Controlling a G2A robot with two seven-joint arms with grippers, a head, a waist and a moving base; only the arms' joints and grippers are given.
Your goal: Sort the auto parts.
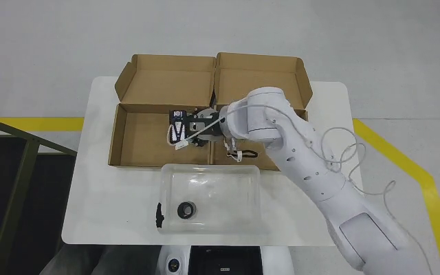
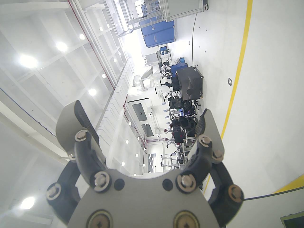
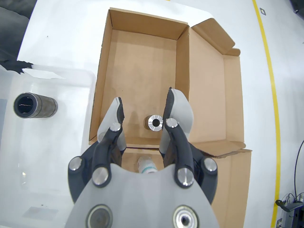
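My right gripper [image 3: 144, 100] hangs open over the left cardboard box [image 3: 142, 22]. A small shiny metal bushing [image 3: 155, 122] lies on the box floor just below and between its fingers, close to the right fingertip, not gripped. From above, that gripper [image 1: 180, 130] sits over the right part of the left box [image 1: 137, 141]. A dark cylindrical sleeve [image 3: 34, 105] lies in the clear plastic bin [image 3: 47, 143]. A white part with a green band [image 3: 146, 164] rests in the neighbouring box. My left gripper [image 2: 142, 110] is open, holds nothing, and points out into the room.
The two open boxes stand side by side at the back of the white table [image 1: 110, 199], flaps [image 1: 172, 79] raised behind them. The clear bin [image 1: 210, 172] sits in front, with the dark sleeve [image 1: 185, 210] at its near left. Bare table lies left of the bin.
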